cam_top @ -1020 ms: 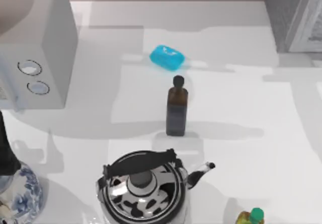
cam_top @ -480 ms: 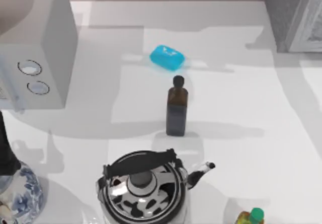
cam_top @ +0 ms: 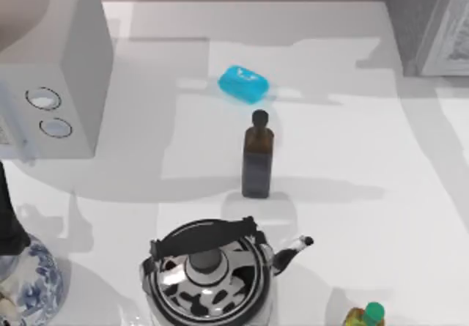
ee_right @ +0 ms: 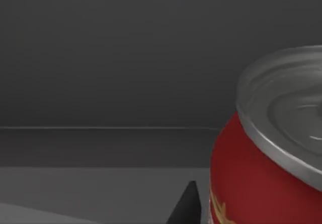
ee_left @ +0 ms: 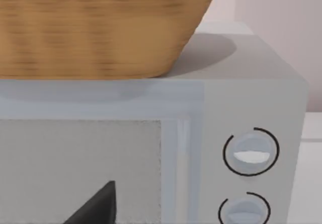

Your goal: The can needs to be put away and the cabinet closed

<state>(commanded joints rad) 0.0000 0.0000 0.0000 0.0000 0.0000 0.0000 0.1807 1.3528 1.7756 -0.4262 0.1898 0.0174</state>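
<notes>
The can (ee_right: pixel 261 183) is red-sided with a ribbed silver lid. In the right wrist view it stands close up inside a dark grey space. My right gripper (ee_right: pixel 236 209) is shut on it, and one dark fingertip (ee_right: pixel 186 206) shows beside its red wall. The cabinet (cam_top: pixel 410 18) is a dark grey speckled box at the table's far right corner, and its pale framed door (cam_top: pixel 453 36) stands swung outward. My left gripper (ee_left: pixel 151 216) is parked facing the light grey box with two dials (ee_left: pixel 251 153). One of its fingers (ee_left: pixel 98 206) shows set off to the side.
On the table stand a dark brown bottle (cam_top: pixel 257 161), a blue rounded block (cam_top: pixel 243 83), a black-and-white kettle (cam_top: pixel 209 275), a blue-patterned vase (cam_top: pixel 29 282) and a small green-capped bottle (cam_top: pixel 366 316). A wicker basket (ee_left: pixel 95 27) sits on the dial box (cam_top: pixel 66 77).
The arm's shadow on the right of the table has slid toward the right edge and the cabinet. None of the objects on the table has moved.
</notes>
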